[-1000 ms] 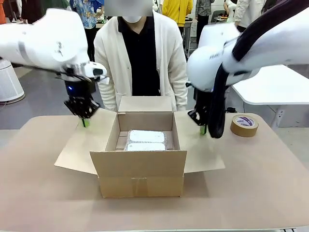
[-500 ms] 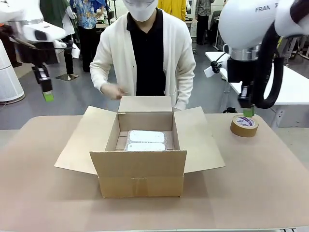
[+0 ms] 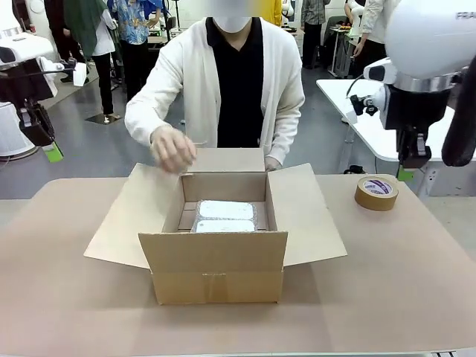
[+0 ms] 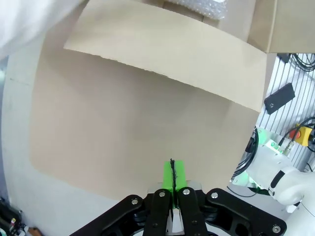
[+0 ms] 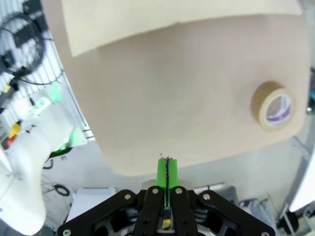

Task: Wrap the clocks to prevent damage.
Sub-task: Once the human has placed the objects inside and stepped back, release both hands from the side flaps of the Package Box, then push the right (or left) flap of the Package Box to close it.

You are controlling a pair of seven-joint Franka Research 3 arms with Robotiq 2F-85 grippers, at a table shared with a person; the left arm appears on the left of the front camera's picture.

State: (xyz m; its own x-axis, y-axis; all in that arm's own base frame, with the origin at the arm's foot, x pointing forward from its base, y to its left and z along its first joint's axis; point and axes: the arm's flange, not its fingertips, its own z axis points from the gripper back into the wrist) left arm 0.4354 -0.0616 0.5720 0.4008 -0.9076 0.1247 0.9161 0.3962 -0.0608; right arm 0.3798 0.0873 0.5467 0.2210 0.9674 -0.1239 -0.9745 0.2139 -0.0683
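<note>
Well, the wrapped clocks (image 3: 225, 216) lie inside the open box (image 3: 216, 260), the person's hand (image 3: 172, 147) hovering at its rear flap. Left fingers (image 4: 178, 174) and right fingers (image 5: 161, 172) are pressed together, empty; best held high and wide of that hand, I'd judge.

Right arm (image 3: 430, 33): cut-off "FR"

Matt cardboard box (image 3: 219, 264), bubble-wrapped clocks (image 3: 225, 216)
</note>
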